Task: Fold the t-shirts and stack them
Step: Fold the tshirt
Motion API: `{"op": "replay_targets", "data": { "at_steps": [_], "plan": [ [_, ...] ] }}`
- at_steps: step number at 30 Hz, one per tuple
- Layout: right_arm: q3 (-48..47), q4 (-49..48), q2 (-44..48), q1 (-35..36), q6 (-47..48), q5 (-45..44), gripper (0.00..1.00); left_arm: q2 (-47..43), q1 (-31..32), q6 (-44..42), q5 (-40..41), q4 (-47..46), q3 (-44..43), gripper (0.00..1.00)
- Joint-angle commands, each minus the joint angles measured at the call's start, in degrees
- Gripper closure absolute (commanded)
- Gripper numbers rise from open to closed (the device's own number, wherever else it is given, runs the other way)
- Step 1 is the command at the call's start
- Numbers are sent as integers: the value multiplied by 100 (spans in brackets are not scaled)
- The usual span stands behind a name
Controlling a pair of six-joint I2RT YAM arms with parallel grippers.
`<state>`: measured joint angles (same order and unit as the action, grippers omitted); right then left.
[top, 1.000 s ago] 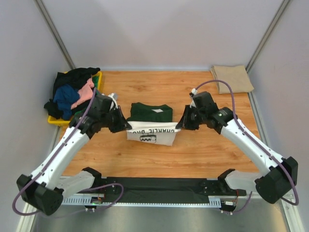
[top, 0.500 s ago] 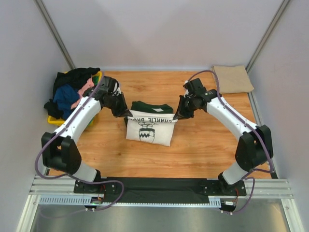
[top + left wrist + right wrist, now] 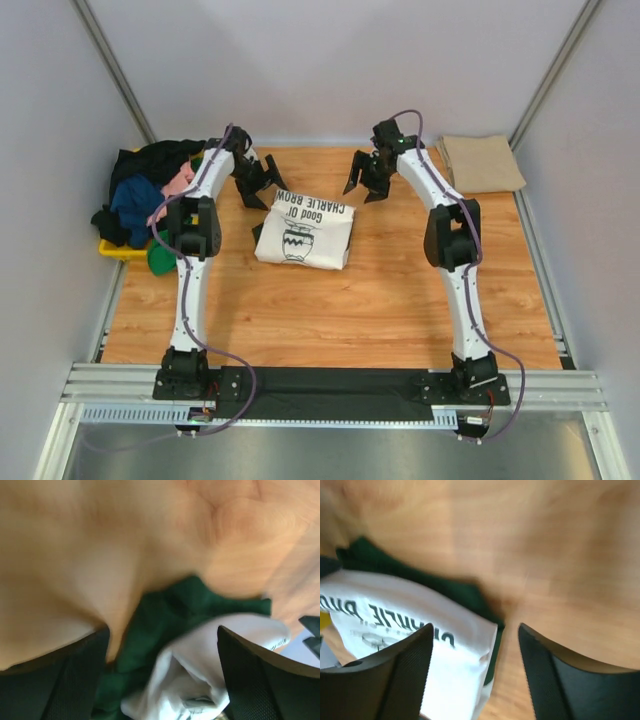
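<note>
Lying folded on tabletop (image 3: 400, 290): Charlie Brown t-shirt (image 3: 305, 230), dark green t-shirt under it, tan t-shirt (image 3: 483, 163). Open, empty: left gripper (image 3: 258, 185), right gripper (image 3: 365, 183). Not folded yet: t-shirt pile (image 3: 150, 190).

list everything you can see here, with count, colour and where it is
cream t-shirt: 1, cream with black print, folded mid-table on a folded dark green t-shirt
tan t-shirt: 1, tan, folded, far right corner
t-shirt pile: count unclear, black, blue, pink, heaped on tray
green item: 1, green, near end of tray, kind unclear
tray: 1, yellow, far left
table: 1, wood
left gripper: 1, black, open, by cream shirt's far left corner
right gripper: 1, black, open, by its far right corner
</note>
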<state>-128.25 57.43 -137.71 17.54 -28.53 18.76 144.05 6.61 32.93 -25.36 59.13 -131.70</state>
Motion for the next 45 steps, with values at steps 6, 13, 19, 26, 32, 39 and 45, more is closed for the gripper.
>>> {"op": "replay_targets", "data": {
  "at_steps": [6, 13, 19, 26, 32, 39, 45],
  "plan": [
    [1338, -169, 1208, -225, -91, -619, 22, -936, -213, -286, -181, -69, 335, 0],
    [3075, -1022, 2879, 363, -29, -349, 24, -2528, -187, -568, 1190, 125, 1478, 0],
    [4024, -2172, 3180, 874, -608, 1072, 30, -4102, -134, -437, 1493, -524, 3420, 3],
    [4036, -3071, 2092, 1085, -540, 2297, 35, -4194, 418, -252, -389, -2142, 5057, 7],
    [4667, -3220, 1414, 1041, -170, 2255, 40, -3333, 675, -6, -331, -2548, 5522, 9],
    [5863, -3792, 1448, 576, -188, 1991, 41, -2628, 297, 311, 110, -2838, 6104, 17],
    [5741, -3047, 2097, 513, 76, 1718, 36, -3040, 428, 100, 637, -1996, 5639, 16]
  ]
}}
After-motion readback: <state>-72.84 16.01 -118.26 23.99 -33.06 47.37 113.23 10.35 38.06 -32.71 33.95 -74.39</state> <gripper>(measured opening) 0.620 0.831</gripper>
